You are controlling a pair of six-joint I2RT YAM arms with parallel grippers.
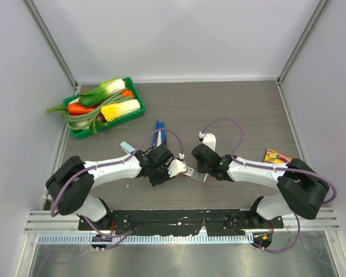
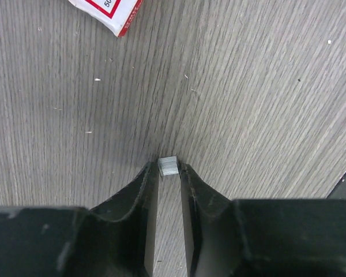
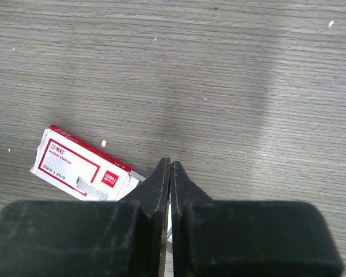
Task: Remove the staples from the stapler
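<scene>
1. The top view is bright and even, lit from above. The arms cast only faint, soft shadows on the table (image 1: 242, 109).
2. In the left wrist view the wood grain is sharp and the staple strip (image 2: 168, 166) glints pale. The left gripper's fingers (image 2: 135, 202) look dark and slightly soft.
3. In the right wrist view a broad soft shadow crosses the table right of centre. The right gripper's fingers (image 3: 187, 193) are near-black.

Left claw (image 2: 169, 171) pinching staple strip (image 2: 168, 165), staple box (image 2: 106, 14) corner beyond

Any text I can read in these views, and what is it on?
"订书钉": staple box, top line.
"deli": same box, red logo.
"24/6": same box; characters before it too small.
"50": same box's cut-off corner, left wrist view.
Packet at the right: print too small.
</scene>
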